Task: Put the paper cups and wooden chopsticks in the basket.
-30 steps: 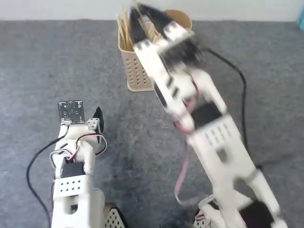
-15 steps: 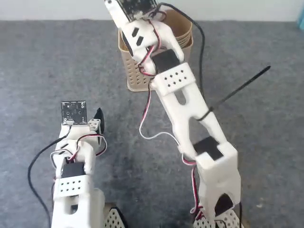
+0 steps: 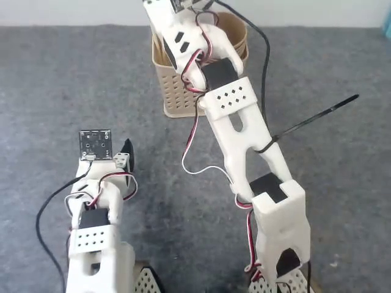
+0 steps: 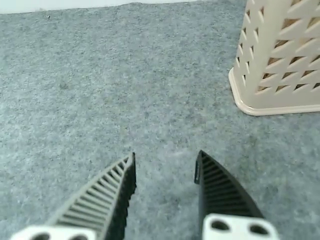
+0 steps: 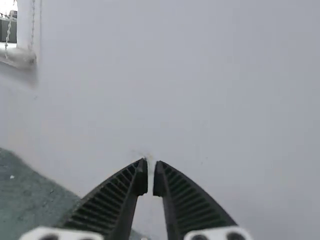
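I see basket point(image 3: 180, 91) at table point(image 3: 342, 159) far edge, paper cups point(image 3: 235, 33) nested inside. Right gripper point(image 5: 150, 175) lifted over it, fingers clenched empty, clearing rim. Left gripper point(image 4: 165, 162) parked over left-middle of table, fingers spread, idle.

basket point(image 3: 177, 97) interior mostly behind right arm point(image 3: 238, 122), paper cups point(image 3: 236, 35) partly covered

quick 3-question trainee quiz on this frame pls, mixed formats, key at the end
1. True or false: the left end effector is shut on a chopstick.
2. The cups are: A on the mat; B in the basket; C held by an arm.
3. Fill in: the right end effector is ___ and empty.
Key: 1 false; 2 B; 3 shut.
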### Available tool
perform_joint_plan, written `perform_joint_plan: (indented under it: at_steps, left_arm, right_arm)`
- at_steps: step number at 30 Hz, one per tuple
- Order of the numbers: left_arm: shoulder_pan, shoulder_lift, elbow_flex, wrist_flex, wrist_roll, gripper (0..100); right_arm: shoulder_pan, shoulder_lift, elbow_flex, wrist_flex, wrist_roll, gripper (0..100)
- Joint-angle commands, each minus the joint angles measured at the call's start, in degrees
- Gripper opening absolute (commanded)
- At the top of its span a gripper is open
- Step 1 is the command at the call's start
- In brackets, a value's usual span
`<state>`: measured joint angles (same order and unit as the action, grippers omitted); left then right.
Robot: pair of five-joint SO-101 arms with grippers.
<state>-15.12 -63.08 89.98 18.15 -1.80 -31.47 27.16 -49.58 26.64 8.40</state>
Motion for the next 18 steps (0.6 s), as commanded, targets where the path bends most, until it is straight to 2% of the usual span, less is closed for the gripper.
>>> perform_joint_plan:
  at_steps: [1, 7, 13, 15, 18]
  left_arm:
    - [0.62, -1.49, -0.31, -1.85, -0.62, 18]
    - [0.62, -1.49, -0.22, -1.85, -0.70, 18]
    - [0.62, -1.49, -0.22, -1.85, -0.62, 17]
    - [0.62, -1.49, -0.22, -1.93, -0.70, 13]
    - [0.62, -1.49, -0.04, -3.34, -0.70, 0]
  right_arm:
    - [1.45, -10.95, -2.90, 11.21, -1.23, 1.2]
    - [4.88, -21.05, -2.90, 34.68, -14.24, 1.2]
    - [10.33, -27.82, -2.81, 53.23, -15.30, 1.2]
    - [12.53, -29.76, -2.81, 58.86, -15.38, 1.2]
    - [15.52, -32.31, -2.73, 68.44, -15.47, 1.2]
